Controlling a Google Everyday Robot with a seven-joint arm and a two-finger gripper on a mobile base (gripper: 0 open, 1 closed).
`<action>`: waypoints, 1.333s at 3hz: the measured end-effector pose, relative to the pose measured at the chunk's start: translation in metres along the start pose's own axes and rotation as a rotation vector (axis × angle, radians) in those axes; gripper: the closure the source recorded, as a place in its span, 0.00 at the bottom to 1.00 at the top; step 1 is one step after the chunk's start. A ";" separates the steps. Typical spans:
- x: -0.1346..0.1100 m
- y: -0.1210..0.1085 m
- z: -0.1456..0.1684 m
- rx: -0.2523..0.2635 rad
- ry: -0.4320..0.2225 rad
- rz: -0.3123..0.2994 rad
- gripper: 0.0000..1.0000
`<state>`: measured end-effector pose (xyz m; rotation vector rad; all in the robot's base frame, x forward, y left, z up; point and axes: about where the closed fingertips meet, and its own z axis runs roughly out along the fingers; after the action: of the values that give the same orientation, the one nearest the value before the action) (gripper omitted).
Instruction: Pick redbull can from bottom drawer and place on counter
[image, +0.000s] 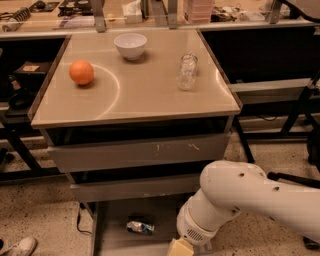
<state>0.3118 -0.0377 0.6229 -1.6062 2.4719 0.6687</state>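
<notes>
The redbull can (140, 228) lies on its side on the floor of the open bottom drawer (112, 220), left of centre. The counter (130, 85) is the beige top of the grey cabinet. My white arm (240, 200) reaches down from the right over the drawer's right part. Only the yellowish base of my gripper (180, 248) shows at the bottom edge of the camera view, to the right of the can and apart from it; its lower part is out of the view.
On the counter stand an orange ball (81, 73), a white bowl (130, 45) and a clear crinkled glass jar (187, 72). Two upper drawers (140, 152) are closed. A cluttered bench (150, 12) runs behind. A shoe (17, 247) is at the lower left.
</notes>
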 end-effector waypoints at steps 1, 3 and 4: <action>0.000 0.000 0.000 0.000 0.000 0.000 0.00; 0.026 0.009 0.106 -0.141 -0.001 0.091 0.00; 0.038 -0.008 0.167 -0.154 -0.023 0.172 0.00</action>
<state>0.2798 -0.0016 0.4589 -1.4346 2.6204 0.9165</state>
